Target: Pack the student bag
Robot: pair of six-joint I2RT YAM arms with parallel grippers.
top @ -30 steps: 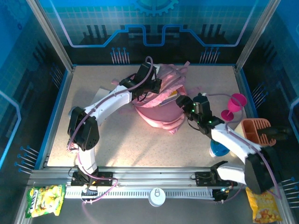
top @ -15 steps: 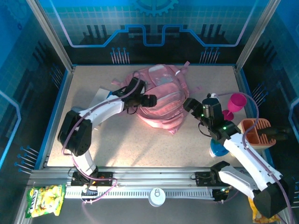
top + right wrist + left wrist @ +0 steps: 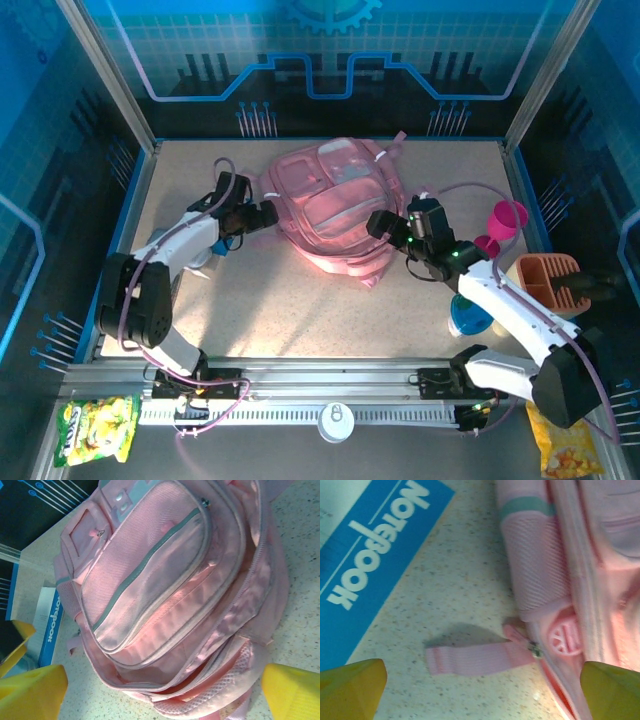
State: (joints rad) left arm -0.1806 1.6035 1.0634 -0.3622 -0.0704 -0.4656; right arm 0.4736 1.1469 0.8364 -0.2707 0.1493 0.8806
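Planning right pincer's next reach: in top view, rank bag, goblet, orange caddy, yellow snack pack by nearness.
From the right pincer:
1. Bag, just left of it.
2. Goblet, to the right.
3. Orange caddy, right edge.
4. Yellow snack pack, near-right corner.

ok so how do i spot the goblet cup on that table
Start at the big pink student bag in the middle of the table, then look right toward the blue side rail. The goblet cup stands there, just behind an orange slotted holder. Unlike its neighbours it has a bright magenta bowl on a thin stem.
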